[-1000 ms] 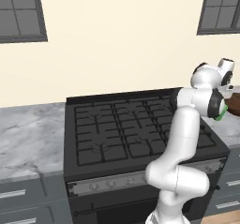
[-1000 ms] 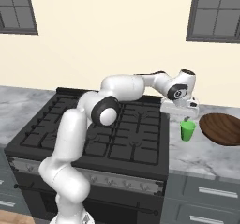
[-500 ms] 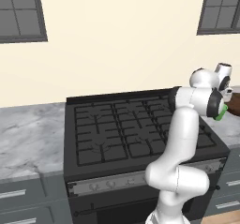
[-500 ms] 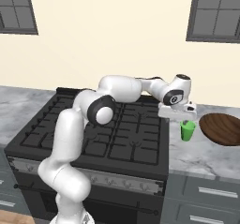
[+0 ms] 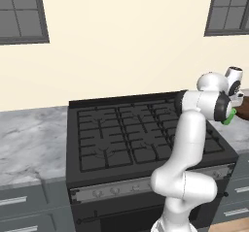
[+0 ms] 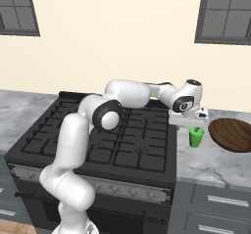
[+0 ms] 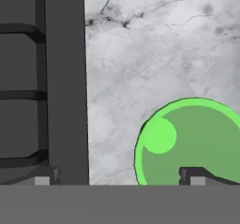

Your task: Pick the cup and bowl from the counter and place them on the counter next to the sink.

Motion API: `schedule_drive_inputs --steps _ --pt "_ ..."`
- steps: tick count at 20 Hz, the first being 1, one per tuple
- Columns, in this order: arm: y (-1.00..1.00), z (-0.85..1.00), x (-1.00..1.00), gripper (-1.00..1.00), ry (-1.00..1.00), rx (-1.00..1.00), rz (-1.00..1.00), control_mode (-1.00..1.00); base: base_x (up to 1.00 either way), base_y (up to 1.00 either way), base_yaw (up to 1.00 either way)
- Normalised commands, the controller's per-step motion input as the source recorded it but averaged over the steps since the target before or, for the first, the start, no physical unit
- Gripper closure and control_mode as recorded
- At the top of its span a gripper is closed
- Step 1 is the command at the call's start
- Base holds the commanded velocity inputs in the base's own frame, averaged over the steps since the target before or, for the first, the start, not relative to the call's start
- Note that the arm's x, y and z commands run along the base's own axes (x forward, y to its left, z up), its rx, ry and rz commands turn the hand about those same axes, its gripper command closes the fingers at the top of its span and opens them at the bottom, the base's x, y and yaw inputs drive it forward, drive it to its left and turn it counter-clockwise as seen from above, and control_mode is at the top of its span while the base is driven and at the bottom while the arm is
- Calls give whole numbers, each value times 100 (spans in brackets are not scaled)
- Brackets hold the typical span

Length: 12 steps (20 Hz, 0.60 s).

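gripper (image 6: pixel 193 128): spread wide, empty | small bright green tapered cup (image 6: pixel 196 136): on marble worktop (image 6: pixel 206 164), bowl's 9 o'clock | handling: likely light, rigid, smooth; pinch across the rim.

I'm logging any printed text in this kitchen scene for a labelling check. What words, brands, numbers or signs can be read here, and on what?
None can be read.
The green cup, the wooden bowl, the marble counter and the white arm are all plain.
The stove has front knobs, too small to show any markings.
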Motion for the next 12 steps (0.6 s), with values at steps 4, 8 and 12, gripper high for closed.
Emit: schedule_drive_inputs --steps 4,8,12 --pt "0 0 0 -100 0 0 0 -100 0 0 0" --pt "0 -6 0 -100 0 0 0 -100 0 0 0" --pt "0 -13 0 -100 0 0 0 -100 0 0 0"
